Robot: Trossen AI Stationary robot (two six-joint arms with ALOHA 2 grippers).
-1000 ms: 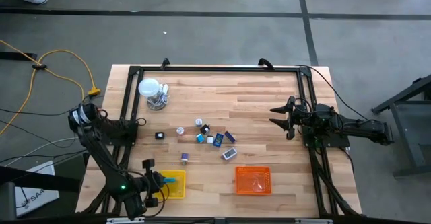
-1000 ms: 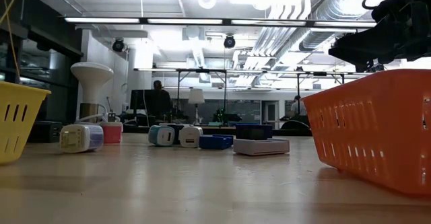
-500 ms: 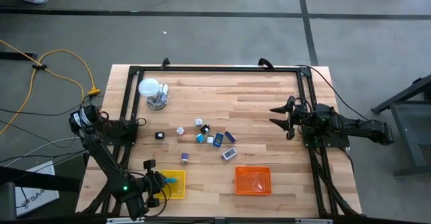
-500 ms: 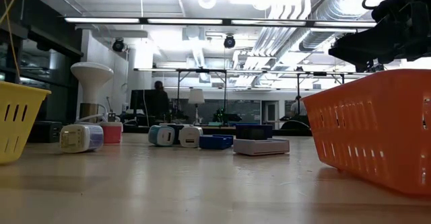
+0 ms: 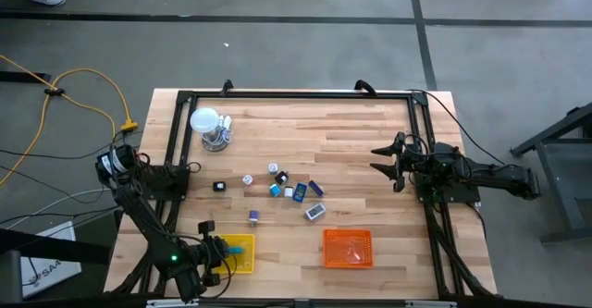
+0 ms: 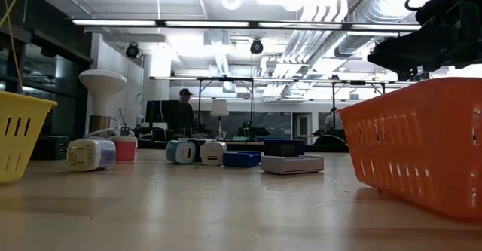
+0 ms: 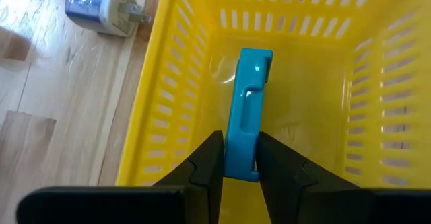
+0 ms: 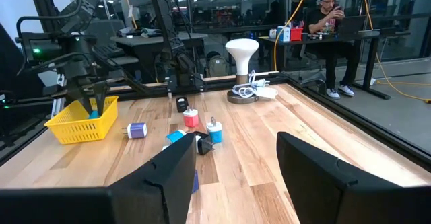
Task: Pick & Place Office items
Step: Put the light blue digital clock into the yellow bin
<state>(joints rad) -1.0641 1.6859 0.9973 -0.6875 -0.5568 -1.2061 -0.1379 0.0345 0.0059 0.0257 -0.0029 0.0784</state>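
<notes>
We look down on a light wooden table point(image 5: 351, 132) framed by black rails, with 2 dark robot arms. The left gripper point(image 7: 236, 158) hangs over the yellow mesh plastic tray point(image 7: 377, 109) at the table's near left corner, and its 2 dark fingers point(image 7: 205, 163) are closed on one end of a flat turquoise plastic block point(image 7: 246, 113). The block lies slanted inside the tray, pinched from both sides; we cannot tell whether it touches the tray floor. Just outside the tray wall lies a small white and purple plug-shaped charger point(image 7: 104, 10), on its side on the wood.

The right gripper point(image 5: 388, 163) waits at the table's right edge, raised above the wood, with its fingers spread wide apart and holding nothing.

The other small office items sit in a loose cluster point(image 5: 282, 186) near the middle of the table, between the 2 arms: white, blue, teal and black pieces lying close together. A small black cube point(image 5: 219, 186) lies a little apart on the cluster's left side. A flat white and blue block point(image 5: 314, 213) lies on its near side.

An orange mesh plastic tray point(image 5: 347, 248) rests near the front edge, well apart from the yellow one. A white funnel-shaped lamp on a round base point(image 5: 207, 123) stands toward the far left of the table.

Beyond the table, in the right wrist view, a person point(image 8: 330, 22) sits at a desk.
</notes>
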